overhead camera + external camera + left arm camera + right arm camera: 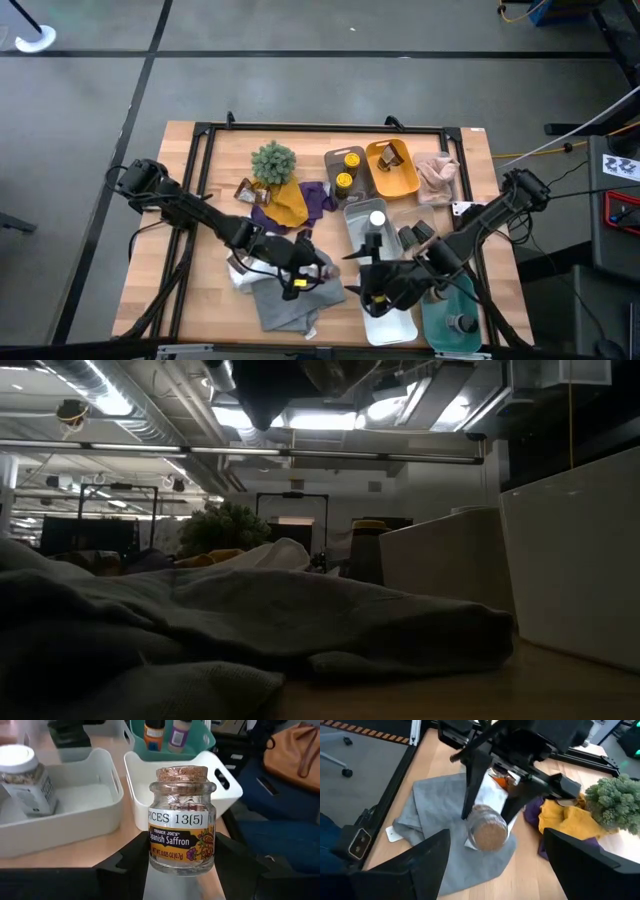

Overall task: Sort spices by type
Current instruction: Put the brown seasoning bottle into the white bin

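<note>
"Trader Joe's Spanish Saffron" jar (181,820), gripper-held (183,870)

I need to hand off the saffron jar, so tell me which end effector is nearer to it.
Left. The left end effector grips the saffron jar between its fingers; the right end effector hangs open beside it, over the white tray.
</note>
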{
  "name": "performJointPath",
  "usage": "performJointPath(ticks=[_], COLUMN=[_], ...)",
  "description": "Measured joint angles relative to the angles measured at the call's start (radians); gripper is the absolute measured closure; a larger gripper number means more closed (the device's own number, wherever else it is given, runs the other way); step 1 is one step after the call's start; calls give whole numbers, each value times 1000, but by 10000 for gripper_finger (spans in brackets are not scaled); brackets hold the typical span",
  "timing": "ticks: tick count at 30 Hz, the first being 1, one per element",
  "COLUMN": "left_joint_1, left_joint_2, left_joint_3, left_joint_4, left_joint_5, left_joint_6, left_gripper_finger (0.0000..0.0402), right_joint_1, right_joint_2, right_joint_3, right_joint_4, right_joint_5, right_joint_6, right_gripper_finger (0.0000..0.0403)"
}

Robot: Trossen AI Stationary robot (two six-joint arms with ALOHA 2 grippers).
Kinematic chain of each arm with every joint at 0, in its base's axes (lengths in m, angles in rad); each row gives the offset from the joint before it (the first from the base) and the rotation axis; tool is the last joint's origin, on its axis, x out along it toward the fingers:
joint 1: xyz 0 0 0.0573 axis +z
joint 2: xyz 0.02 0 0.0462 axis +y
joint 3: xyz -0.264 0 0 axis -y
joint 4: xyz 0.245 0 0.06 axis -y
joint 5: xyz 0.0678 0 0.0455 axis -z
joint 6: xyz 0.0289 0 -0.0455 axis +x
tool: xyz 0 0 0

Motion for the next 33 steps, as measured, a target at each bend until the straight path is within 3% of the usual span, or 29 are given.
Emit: performJointPath(ticks=[15,23,33], left_joint_1=[34,34,33], left_joint_2=[0,0,0], left_joint_3=[0,0,0], left_joint_4=[117,122,57], left_joint_5=[0,0,0], left_joint_6=[112,160,115], left_gripper_finger=[224,221,220], right_joint_1=[-115,-116,-116], right_joint_2=[44,68,68], right_joint_3=[0,0,0], right_joint_4=[65,78,74], right_joint_5=[-165,-183,-194], right_joint_6=[-17,-45,-44], right_gripper_finger=[86,90,163])
